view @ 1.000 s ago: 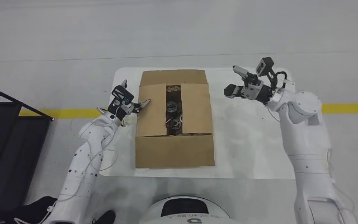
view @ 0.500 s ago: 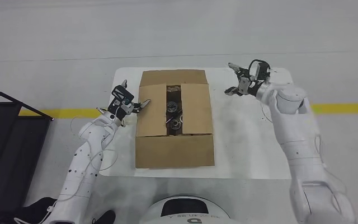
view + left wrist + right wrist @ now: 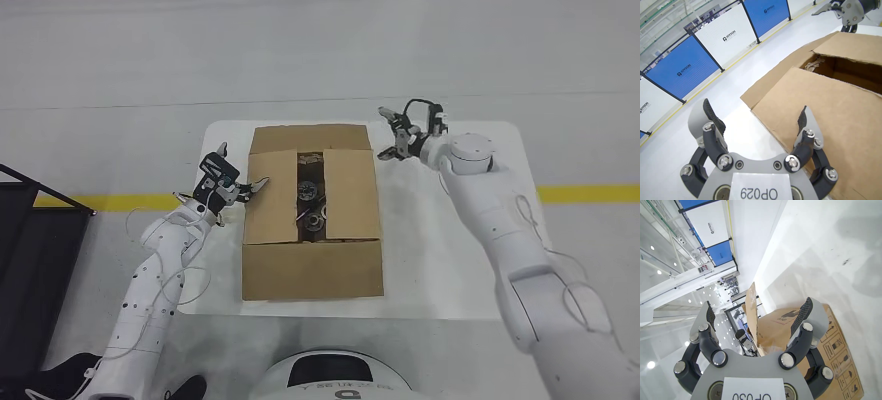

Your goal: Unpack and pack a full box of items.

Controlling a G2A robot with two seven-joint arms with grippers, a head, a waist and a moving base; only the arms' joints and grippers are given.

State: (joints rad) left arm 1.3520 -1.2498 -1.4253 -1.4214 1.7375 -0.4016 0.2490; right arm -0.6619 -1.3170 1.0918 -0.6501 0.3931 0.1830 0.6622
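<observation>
A brown cardboard box (image 3: 312, 212) stands in the middle of the white table (image 3: 440, 260). Its long side flaps lie almost flat, and a narrow gap down the centre shows dark items (image 3: 309, 205) and crumpled paper (image 3: 813, 65) inside. My left gripper (image 3: 252, 188) is open at the box's left edge, one fingertip over the left flap (image 3: 821, 106). My right gripper (image 3: 388, 135) is open at the box's far right corner, its fingers astride the raised edge of a flap (image 3: 751, 313). The right gripper (image 3: 840, 13) also appears beyond the box in the left wrist view.
A yellow floor line (image 3: 100, 201) runs up to the table on both sides. A dark frame (image 3: 35, 240) stands left of the table. Blue and white barrier panels (image 3: 696, 56) line the hall floor beyond.
My right arm has swung left across the table, bringing its gripper from the far right corner of the table to the box's far right corner. The left arm has stayed put.
</observation>
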